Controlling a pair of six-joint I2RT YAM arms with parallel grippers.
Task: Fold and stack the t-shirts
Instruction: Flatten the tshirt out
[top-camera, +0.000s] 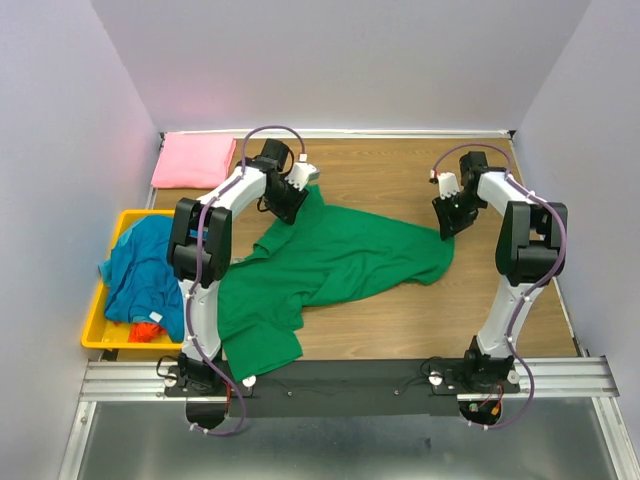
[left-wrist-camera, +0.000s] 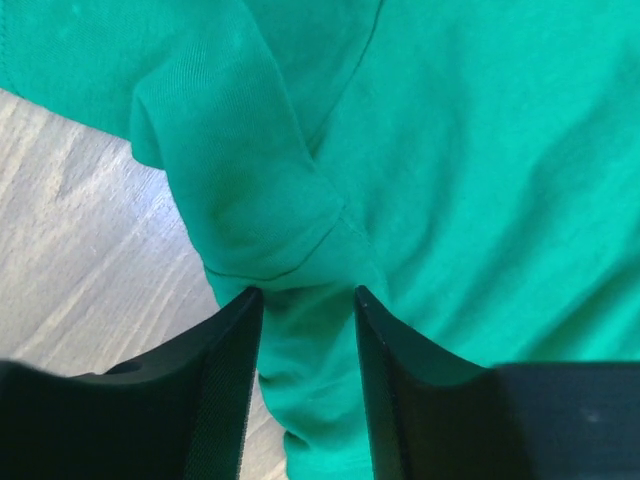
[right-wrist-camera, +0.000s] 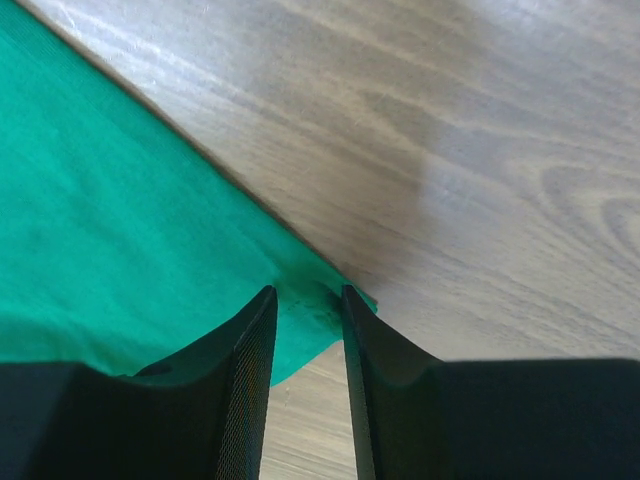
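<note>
Left jaws are down on the green t-shirt (top-camera: 340, 265), at its far left peak. From the left wrist view they stand partway apart, with a folded ridge of the green cloth (left-wrist-camera: 450, 180) running straight into the gap between them. A hemmed flap lies just ahead of the tips, and bare worktop (left-wrist-camera: 70, 260) shows off to their left. No pinch to be seen there, since the gap shows open on both sides of the cloth.

Over to the right jaws, which sit at the shirt's far right corner. They are set narrower than the left pair but are also apart, and the very tip of the green corner (right-wrist-camera: 120, 220) lies between them, flat on the worktop (right-wrist-camera: 480, 150). The cloth spreads away to their left, with wood grain ahead and to the right.

From above, the green shirt lies crumpled across the worktop (top-camera: 400, 180), strung between the two pairs of jaws. Its lower part trails off on the near side of the left jaws. The pink t-shirt (top-camera: 193, 160) lies folded beyond and to the left of the left jaws, in the far corner. The teal-blue t-shirt (top-camera: 145, 265) is heaped in the yellow bin (top-camera: 95, 330), left of and nearer than the left jaws. A scrap of the orange-red t-shirt (top-camera: 148, 330) peeks out under it.
</note>
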